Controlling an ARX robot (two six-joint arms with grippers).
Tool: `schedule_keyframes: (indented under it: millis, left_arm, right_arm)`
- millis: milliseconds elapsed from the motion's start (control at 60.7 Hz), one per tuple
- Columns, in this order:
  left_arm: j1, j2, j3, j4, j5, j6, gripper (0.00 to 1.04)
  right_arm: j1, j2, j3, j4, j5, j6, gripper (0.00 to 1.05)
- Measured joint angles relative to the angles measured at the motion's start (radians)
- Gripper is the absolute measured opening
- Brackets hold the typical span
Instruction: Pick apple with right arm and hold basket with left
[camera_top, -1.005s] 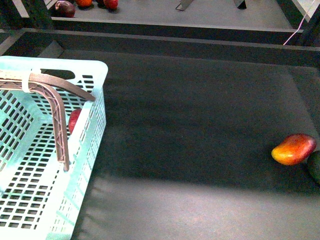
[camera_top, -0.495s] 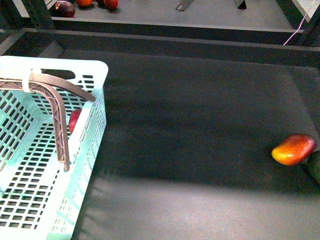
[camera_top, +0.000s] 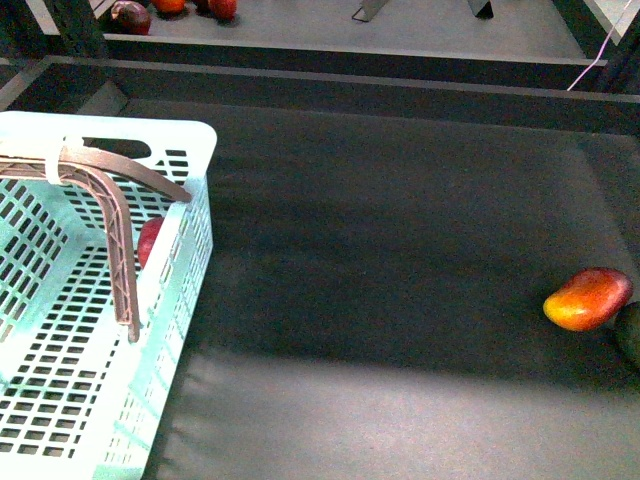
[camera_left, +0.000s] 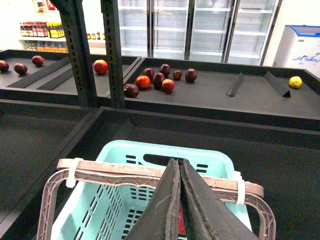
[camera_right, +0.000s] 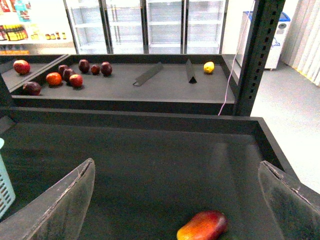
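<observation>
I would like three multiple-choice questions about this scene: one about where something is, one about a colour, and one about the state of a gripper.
1. Where is the apple?
A. inside the basket
B. beside the mango
C. on the far shelf

2. What colour are the basket's handles?
A. white
B. brown
C. mint

3. How do the grippers stand?
A. both open
B. left open, right shut
C. left shut, right open

Answers:
1. A: in the front view red shows behind the basket's wall, under the handles.
2. B: the ribbed handles are brown against the mint walls.
3. C: the left gripper has its fingers pressed together above the basket; the right gripper has its fingers far apart over the mango.
</observation>
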Motion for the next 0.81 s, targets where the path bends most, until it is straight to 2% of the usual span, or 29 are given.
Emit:
schedule_keyframes:
  millis: [478,742,808]
  left_arm:
    - [0.0,-0.238,0.0,-0.233,0.0,0.0,0.03]
    - [0.0,-0.312,0.0,-0.307,0.0,0.0,0.03]
    - [0.0,-0.44,0.0,-0.463,0.0,0.0,0.03]
  right_arm:
    - [0.0,0.0,0.0,0.0,0.0,0.0,0.96]
    - [0.0,0.0,0.0,0.0,0.0,0.0,0.96]
    - [0.0,0.0,0.0,0.0,0.0,0.0,0.96]
